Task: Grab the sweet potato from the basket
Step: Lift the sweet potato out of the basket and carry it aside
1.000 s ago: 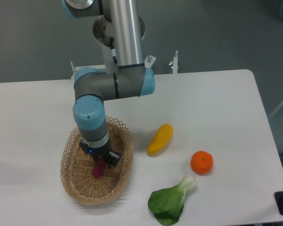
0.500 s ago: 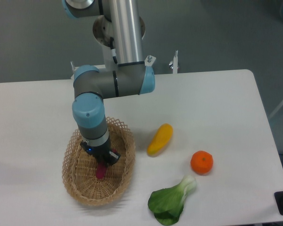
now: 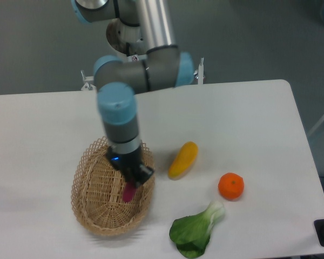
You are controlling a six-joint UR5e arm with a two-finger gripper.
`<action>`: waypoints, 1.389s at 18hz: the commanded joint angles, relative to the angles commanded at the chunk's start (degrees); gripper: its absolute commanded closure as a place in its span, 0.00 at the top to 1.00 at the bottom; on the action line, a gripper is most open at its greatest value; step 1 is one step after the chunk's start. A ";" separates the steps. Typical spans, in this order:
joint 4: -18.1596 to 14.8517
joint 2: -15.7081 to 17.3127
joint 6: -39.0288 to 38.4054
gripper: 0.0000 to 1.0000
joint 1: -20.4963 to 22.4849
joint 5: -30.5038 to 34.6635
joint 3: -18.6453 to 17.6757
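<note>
Sweet potato (image 3: 129,192), a small smooth magenta-purple tuber, hangs clamped in the black two-finger gripper (image 3: 130,186) over the right inner side of the oval tan wicker basket (image 3: 92,208); whether it touches the weave cannot be told. On the white table (image 3: 248,118), right of the basket, lie a yellow elongated squash (image 3: 183,159), a leafy green bok choy (image 3: 197,230), and a round orange (image 3: 230,186).

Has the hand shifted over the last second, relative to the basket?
Yes. The hand has moved right, from above the basket's middle toward its right rim nearer the yellow squash, with the sweet potato still between its fingers.
</note>
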 joint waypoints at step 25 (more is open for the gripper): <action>-7.57 1.32 28.16 0.28 20.77 -2.81 4.22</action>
